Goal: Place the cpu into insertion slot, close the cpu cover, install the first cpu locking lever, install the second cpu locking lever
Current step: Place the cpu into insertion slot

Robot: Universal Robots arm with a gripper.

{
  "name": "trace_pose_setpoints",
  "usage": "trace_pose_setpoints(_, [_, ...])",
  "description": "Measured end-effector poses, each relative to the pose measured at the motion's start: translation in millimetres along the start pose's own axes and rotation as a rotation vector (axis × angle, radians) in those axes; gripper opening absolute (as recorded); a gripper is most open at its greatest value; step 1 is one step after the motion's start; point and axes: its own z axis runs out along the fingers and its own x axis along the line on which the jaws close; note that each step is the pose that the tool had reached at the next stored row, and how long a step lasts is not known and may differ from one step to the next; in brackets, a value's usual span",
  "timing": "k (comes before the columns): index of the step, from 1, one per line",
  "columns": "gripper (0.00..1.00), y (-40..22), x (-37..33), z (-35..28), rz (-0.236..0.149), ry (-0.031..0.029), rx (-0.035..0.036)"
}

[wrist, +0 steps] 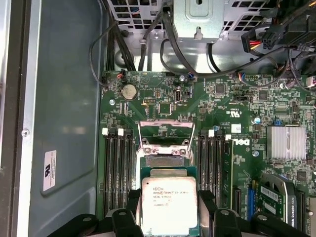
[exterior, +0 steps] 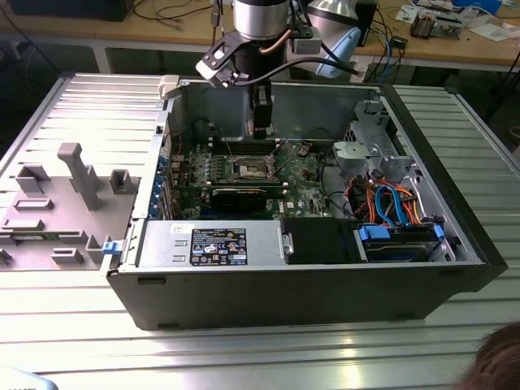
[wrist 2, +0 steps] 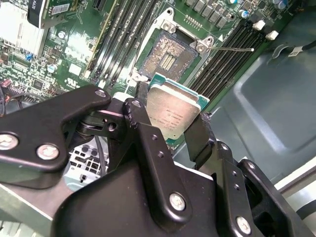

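My gripper [wrist 2: 173, 111] is shut on the cpu [wrist 2: 174, 109], a small square chip with a dull silver top. Black fingers [wrist: 133, 207] clamp two opposite edges of the cpu [wrist: 168, 205]. The chip hangs just above the motherboard, short of the open insertion slot [wrist 2: 170, 52], whose contact field lies bare. The cpu cover [wrist: 165, 131], a thin silver frame, stands swung up at the far side of the slot [wrist: 165, 160]. A thin wire locking lever [wrist 2: 232, 49] sticks out beside the slot. In the exterior view the gripper [exterior: 260, 122] hovers inside the open computer case above the socket [exterior: 250, 168].
Memory slots [wrist: 116, 168] flank the socket on both sides. A long black expansion card [exterior: 237, 193] and a finned heatsink [wrist: 286, 142] lie nearby. The case wall [wrist: 64, 98], drive cage [exterior: 370, 150] and cable bundles [exterior: 390, 203] surround the board. A person's head [exterior: 496, 361] shows at the near right.
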Motion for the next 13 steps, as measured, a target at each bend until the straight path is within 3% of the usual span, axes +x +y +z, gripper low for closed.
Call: trace_pose_setpoints(13, [0.55,-5.2,0.1,2.8,0.0,0.0,0.0])
